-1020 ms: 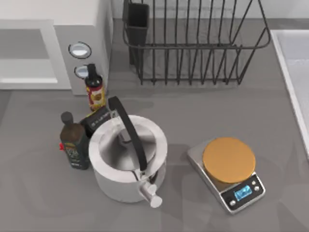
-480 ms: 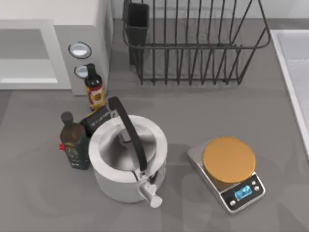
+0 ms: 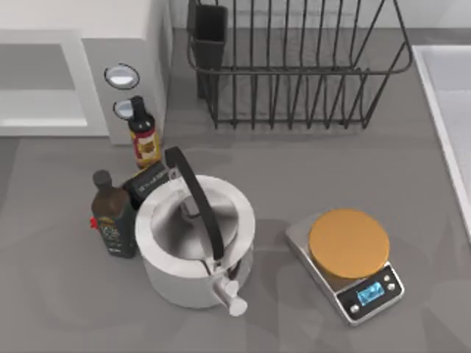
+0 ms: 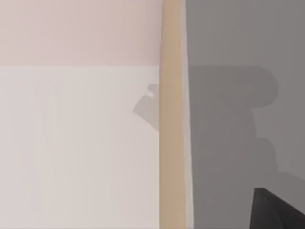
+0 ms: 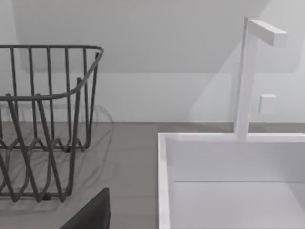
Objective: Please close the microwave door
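Observation:
The microwave (image 3: 88,18) stands at the table's far left corner, its grey panel with two round knobs (image 3: 121,82) facing the front. Left of that panel is the microwave's open front, a white frame around its grey inside, lying in line with the knob panel. A dark corner of my left gripper (image 4: 277,213) shows in the left wrist view, over a grey surface beside a tan strip (image 4: 171,143) and a white face. A dark part of my right gripper (image 5: 91,215) shows in the right wrist view, near the dish rack (image 5: 43,119) and the sink (image 5: 228,176).
In front of the microwave stand a small sauce bottle (image 3: 144,136), a dark bottle (image 3: 114,222) and a white kettle (image 3: 195,246) with a black handle. A kitchen scale (image 3: 349,261) sits at the front right. The black wire rack (image 3: 294,66) is at the back, the sink (image 3: 449,95) at the right edge.
Nothing has visibly moved.

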You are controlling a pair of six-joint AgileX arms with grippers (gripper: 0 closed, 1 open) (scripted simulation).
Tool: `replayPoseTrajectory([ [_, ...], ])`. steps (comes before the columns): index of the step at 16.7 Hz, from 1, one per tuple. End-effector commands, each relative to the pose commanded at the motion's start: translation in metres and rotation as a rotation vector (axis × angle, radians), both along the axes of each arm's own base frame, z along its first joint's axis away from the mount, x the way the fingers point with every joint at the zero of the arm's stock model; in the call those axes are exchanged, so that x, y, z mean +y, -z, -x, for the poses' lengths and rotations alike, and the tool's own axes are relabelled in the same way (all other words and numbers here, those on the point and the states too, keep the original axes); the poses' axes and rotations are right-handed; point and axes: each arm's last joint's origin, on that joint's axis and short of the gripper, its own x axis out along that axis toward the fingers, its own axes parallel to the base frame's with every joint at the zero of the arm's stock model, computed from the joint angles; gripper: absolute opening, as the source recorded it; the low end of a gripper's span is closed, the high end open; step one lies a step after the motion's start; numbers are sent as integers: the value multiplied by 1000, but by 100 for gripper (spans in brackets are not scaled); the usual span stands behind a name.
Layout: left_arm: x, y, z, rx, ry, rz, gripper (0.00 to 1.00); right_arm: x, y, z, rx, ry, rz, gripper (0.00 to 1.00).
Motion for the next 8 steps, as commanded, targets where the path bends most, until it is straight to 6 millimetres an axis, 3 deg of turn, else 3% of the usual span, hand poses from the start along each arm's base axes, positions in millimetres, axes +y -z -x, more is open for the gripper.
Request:
replayPoseTrajectory([
  [5,-63,6,5,12,0,18,0,0,0,0,0,0,0,100],
  [8,-79,5,6,3,-1,10,0,0,0,0,0,0,0,100],
])
